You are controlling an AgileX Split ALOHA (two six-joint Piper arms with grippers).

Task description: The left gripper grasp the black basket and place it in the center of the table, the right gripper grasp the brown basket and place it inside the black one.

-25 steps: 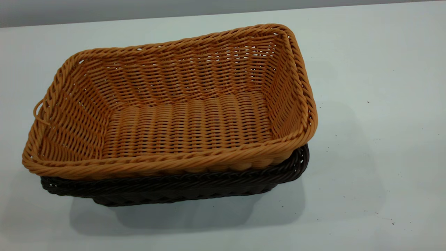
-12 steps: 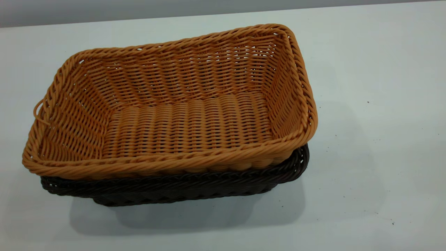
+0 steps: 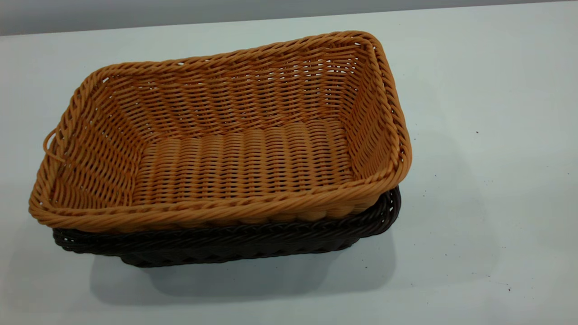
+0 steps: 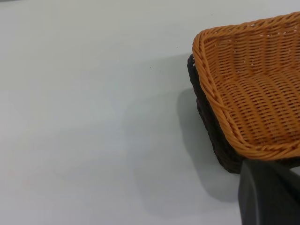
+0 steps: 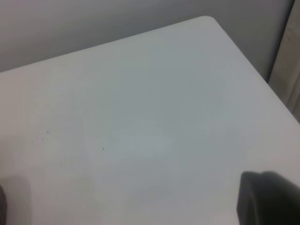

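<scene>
Your orange-tan wicker basket (image 3: pixel 226 153) sat nested inside the dark brown-black wicker basket (image 3: pixel 235 246) on the white counter (image 3: pixel 474 90); I couldn't tell how either gripper's jaws stood.

left gripper (image 4: pixel 269 194), right gripper (image 5: pixel 268 198), barely visible

Brown basket (image 4: pixel 253 98) nested inside black basket (image 4: pixel 208 124), on white table (image 4: pixel 84 117); black part of left gripper (image 4: pixel 269 194) at edge.
</scene>
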